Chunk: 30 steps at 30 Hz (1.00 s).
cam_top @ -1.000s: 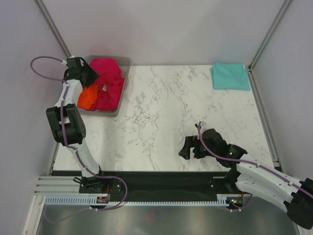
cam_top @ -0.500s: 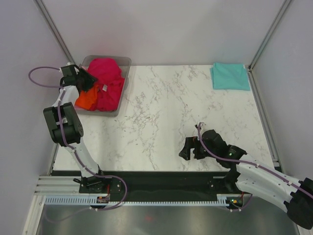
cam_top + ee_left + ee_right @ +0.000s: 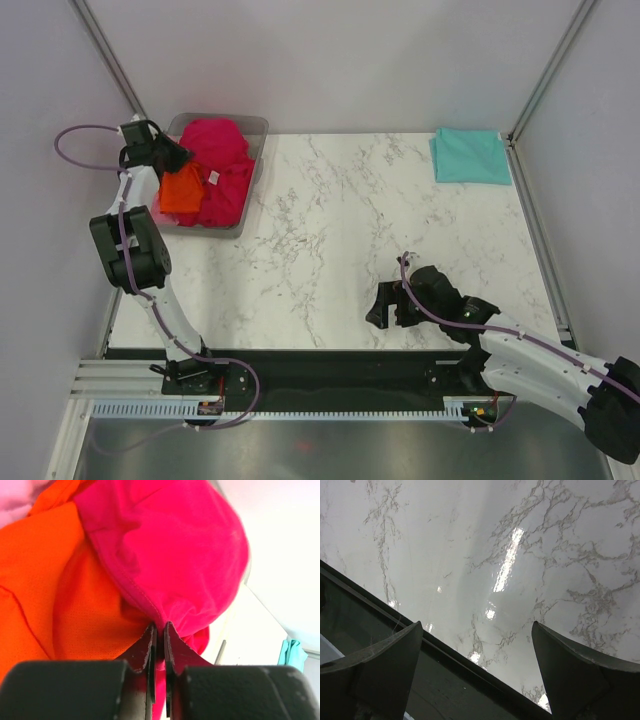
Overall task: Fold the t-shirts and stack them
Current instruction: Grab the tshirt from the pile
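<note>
Lying in the grey bin [image 3: 250, 120], the crimson t-shirt [image 3: 170, 545] is pinched at a fold between the closed left fingers [image 3: 147, 652]; the right fingers [image 3: 570, 680] are held wide open, empty, far from the bin.

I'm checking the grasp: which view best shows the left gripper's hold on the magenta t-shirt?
Left wrist: the left gripper is shut on a fold of the magenta t-shirt, beside the orange t-shirt. Top external shows the shirt heaped in the grey bin, not the pinch. Right wrist shows marble table and its dark front edge.
</note>
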{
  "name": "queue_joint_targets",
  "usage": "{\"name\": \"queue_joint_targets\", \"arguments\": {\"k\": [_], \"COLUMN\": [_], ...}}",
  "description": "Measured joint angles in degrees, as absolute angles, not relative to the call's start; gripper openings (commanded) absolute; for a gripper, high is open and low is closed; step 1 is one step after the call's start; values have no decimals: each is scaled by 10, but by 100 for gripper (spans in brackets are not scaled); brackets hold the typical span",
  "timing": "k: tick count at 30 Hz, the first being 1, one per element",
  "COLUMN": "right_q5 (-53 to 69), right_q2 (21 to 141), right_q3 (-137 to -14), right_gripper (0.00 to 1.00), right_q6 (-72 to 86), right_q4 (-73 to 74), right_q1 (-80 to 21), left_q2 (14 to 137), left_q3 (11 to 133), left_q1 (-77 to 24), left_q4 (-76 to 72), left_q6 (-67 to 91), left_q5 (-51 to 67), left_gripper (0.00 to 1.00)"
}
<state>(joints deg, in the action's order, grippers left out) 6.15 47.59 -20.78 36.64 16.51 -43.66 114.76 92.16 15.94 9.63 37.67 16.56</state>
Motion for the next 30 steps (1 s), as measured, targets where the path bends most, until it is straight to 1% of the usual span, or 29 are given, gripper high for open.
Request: {"name": "queue_joint_targets", "arguments": {"k": [1,3,6,7,10,17,18,22,24,30], "right_q5": [62,62,62,62,62,62,62,62,62,62], "right_q2": [477,477,477,477,477,477,477,477,478,490], "right_q3": [-208,-208,-208,-208,-208,-208,-207,-207,-207,-207], "right_gripper": [98,98,98,98,98,98,98,98,98,98], "right_q6": [366,366,366,366,366,366,366,366,366,361], "right_q4": [164,163,163,163,162,160,159,158,157,150], "right_q1": [-437,-437,-437,-437,-437,-437,-437,-437,-437,-437], "left_q2": [1148,1148,1147,1147,1147,1146,1146,1134,1111,1014], "left_q3": [930,949,973,976,978,961,958,935,915,893], "left_q1": [159,159,158,158,158,157,157,154,149,123], "left_q4": [102,111,118,119,121,124,125,143,163,201], "left_q6": [376,376,373,372,371,370,370,359,348,300], "left_q5": [166,165,166,166,169,179,182,183,165,79], "left_gripper": [16,21,30,35,41,44,46,50,53,55]}}
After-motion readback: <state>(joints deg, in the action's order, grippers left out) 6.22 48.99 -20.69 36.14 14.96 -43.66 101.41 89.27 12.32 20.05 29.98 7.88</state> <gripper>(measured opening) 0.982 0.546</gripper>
